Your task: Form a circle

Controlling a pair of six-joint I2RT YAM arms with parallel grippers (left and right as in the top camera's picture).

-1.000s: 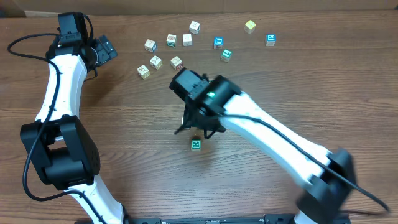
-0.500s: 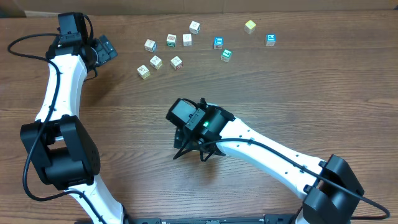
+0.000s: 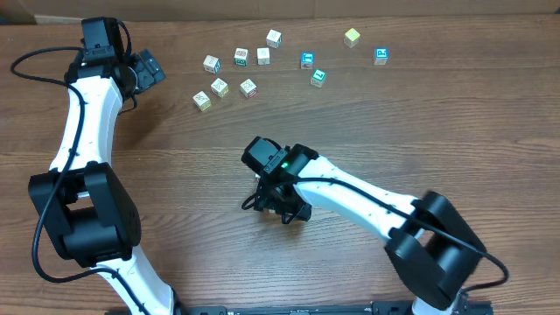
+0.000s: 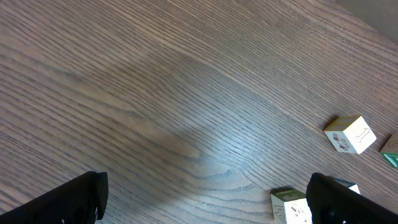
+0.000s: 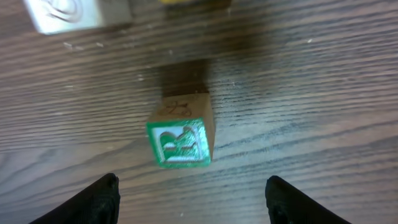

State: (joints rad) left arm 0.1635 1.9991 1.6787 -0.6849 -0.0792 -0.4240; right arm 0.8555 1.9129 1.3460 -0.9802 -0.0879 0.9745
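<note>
A green-marked cube [image 5: 180,138] lies on the wood just ahead of my right gripper [image 5: 192,186]. That gripper is open, its dark fingertips [image 5: 106,190] standing wide on either side with nothing between them. In the overhead view the right gripper [image 3: 276,204] hangs over the table's middle and hides that cube. My left gripper [image 3: 149,68] rests at the far left, open and empty, also seen as the left gripper [image 4: 205,199] above bare wood. Several small picture cubes [image 3: 248,87] lie in a loose scatter along the far side. The circle is out of view.
A whitish cube [image 4: 350,134] and a green-edged cube [image 4: 291,205] lie near my left gripper's right finger. A white cube [image 5: 65,14] sits beyond the green-marked one. Teal-marked cubes [image 3: 381,55] lie at the far right of the scatter.
My right gripper has come toward the near side and down over the green-marked cube, which the overhead view showed before and now hides. The left arm has stayed still.
</note>
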